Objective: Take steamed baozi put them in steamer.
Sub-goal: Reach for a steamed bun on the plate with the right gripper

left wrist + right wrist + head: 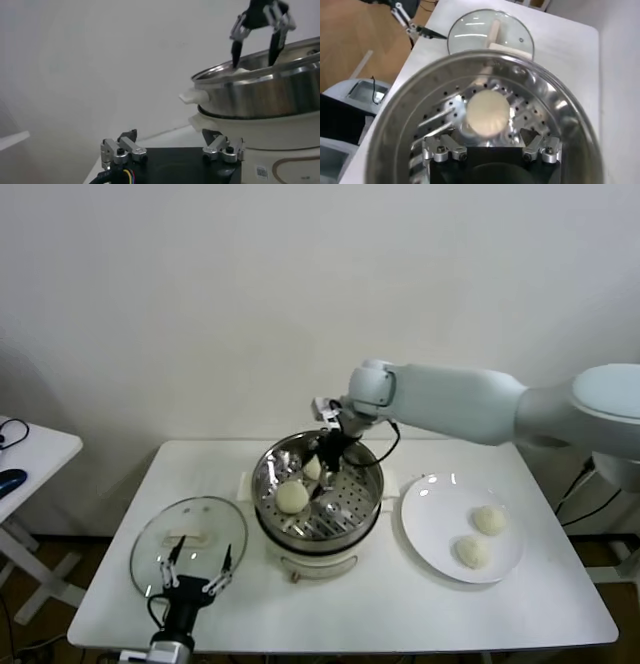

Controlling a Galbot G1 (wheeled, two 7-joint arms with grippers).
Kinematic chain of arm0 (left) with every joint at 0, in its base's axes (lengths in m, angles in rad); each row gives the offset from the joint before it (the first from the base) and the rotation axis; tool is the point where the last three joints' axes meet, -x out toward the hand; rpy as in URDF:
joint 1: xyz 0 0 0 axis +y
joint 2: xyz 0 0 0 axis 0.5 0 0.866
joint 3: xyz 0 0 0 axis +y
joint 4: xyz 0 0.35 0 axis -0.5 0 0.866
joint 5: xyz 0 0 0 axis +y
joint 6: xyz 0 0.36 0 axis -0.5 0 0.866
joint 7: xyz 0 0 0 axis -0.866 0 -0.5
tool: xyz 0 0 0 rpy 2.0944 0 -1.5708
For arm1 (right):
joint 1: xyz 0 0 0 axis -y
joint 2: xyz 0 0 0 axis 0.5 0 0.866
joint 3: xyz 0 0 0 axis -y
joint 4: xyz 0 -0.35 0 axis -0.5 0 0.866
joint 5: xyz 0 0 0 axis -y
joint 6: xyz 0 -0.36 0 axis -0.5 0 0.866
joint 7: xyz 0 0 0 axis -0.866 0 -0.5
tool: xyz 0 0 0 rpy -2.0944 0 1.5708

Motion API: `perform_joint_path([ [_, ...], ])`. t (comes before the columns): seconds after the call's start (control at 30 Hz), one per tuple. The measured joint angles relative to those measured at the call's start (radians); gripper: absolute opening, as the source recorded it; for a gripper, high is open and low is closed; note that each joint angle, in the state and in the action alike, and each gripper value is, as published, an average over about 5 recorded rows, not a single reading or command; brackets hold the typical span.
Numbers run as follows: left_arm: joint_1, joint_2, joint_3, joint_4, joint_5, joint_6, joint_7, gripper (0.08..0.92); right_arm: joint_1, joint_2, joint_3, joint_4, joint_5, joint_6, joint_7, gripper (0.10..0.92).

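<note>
The steamer [318, 529] stands mid-table, steel pot on a white base. One baozi [292, 497] lies on its perforated tray; a second pale bun [313, 469] shows at my right gripper's tips. My right gripper [325, 467] reaches down into the pot from the far side, open. In the right wrist view a baozi [487, 114] rests on the tray [435, 120] just ahead of the spread gripper [490, 140], untouched. Two more baozi [489, 519] [472, 552] lie on the white plate [430, 524]. My left gripper [199, 562] is parked open at the table's front left.
The glass lid [190, 534] with its white handle lies flat left of the steamer, just ahead of the left gripper [170, 142]. The left wrist view shows the pot's side [260, 95] and the right gripper [254, 50] above its rim. A side table [30, 454] stands far left.
</note>
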Motion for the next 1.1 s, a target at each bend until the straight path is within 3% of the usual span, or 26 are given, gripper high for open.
perform_joint_path([
  [0.27, 0.012, 0.002, 0.01, -0.008, -0.001, -0.009, 0.0, 0.823, 0.081, -0.208, -0.037, 0.122, -0.095, 0.035, -0.045, 0.823],
  [0.63, 0.032, 0.0, 0.017, -0.034, -0.009, 0.002, 0.001, 0.823, 0.008, -0.477, -0.003, 0.18, -0.352, 0.081, -0.085, 0.823],
  [1.1, 0.043, -0.009, 0.01, -0.032, -0.011, 0.003, 0.002, 0.823, -0.288, -0.599, 0.17, 0.151, -0.607, 0.107, -0.092, 0.823],
])
